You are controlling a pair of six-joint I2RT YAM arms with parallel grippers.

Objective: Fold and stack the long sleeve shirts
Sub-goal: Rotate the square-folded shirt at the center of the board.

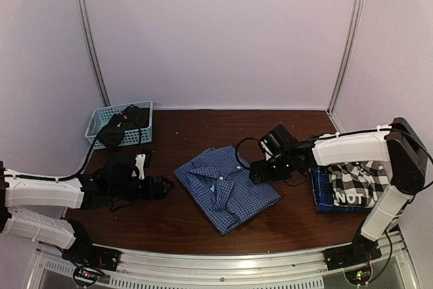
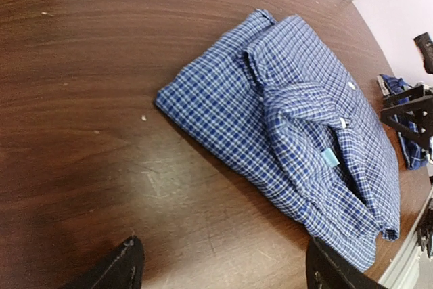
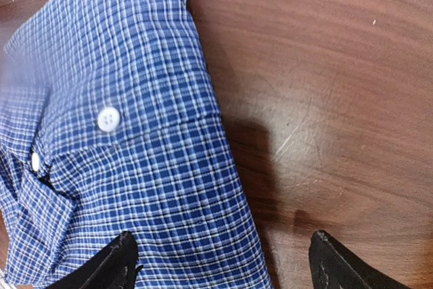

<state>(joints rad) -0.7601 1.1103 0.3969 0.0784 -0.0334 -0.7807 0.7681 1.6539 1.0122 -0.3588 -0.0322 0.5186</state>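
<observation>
Right gripper (image 3: 223, 256) hovers, jaws wide, over the folded blue fine-check shirt (image 3: 149, 167) on the wooden table (image 3: 325, 99). Left gripper (image 2: 226, 265), equally wide, holds nothing nearby.

Top view is dim overall, lilac cast on the walls (image 1: 216, 32), soft and a bit noisy. The dark table (image 1: 176, 228) swallows detail left of the blue check shirt (image 1: 226, 187), and black hardware there barely separates. Bright glare strip on the metal rail (image 1: 237, 262) in front of the shirt. Left wrist view: overhead light, broad sheen on the wood left of the shirt picks out scratches; strong fisheye, table edge bends beyond the shirt. Right wrist view: sharp on the shirt's button (image 3: 108, 118), smeared blur at the shirt's left edge, dark shadow along its right edge, glare patch further right.
</observation>
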